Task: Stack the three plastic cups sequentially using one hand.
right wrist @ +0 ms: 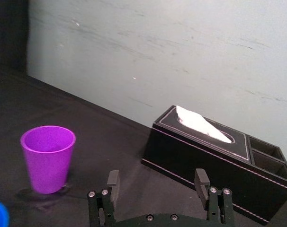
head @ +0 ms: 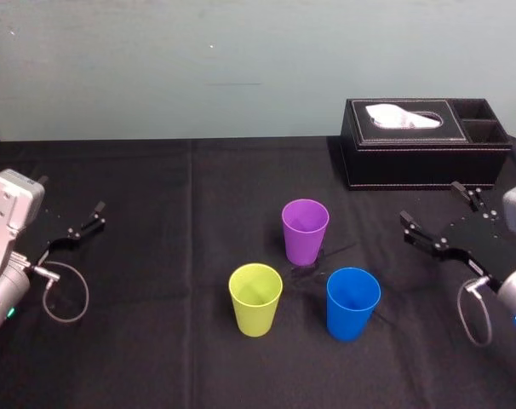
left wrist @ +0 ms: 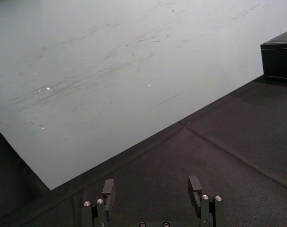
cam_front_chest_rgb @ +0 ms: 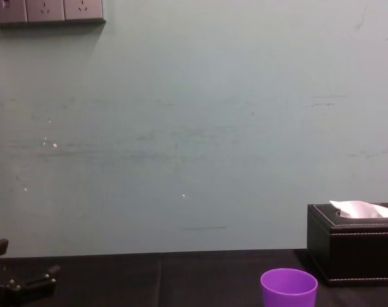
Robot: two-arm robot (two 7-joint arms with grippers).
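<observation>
So, right gripper (right wrist: 156, 176): hanging over the black tablecloth (head: 156, 273), jaws spread wide with nothing in them.
Left gripper (left wrist: 151, 182): same on the other side, jaws wide and empty, well apart from every cup. Looks parked to me.
Yellow-green tapered plastic cup (head: 255, 298): upright, mouth up, closer to the robot than either set of jaws and roughly midway between them.
Blue tapered plastic cup (head: 352, 302): upright, inward of the right jaws and back toward the robot. It's near them.
Purple tapered plastic cup (head: 305, 231): upright, inward of the right jaws, about level with their tips. None of the three is nested yet.
Black rectangular tissue box with a white tissue poking out (head: 424, 141): just beyond the right jaws.
Risk 1: the cups sit near each other, so a wide jaw closing on one could clip its neighbour and tip it.
Risk 2: smooth tapered walls, so a pinch could let the cup squirt out or tilt.
Risk 3: lowering a tilted cup would catch rim on rim and knock the lower one over.
Risk 4: a forward swing of the right jaws could nick the box.
</observation>
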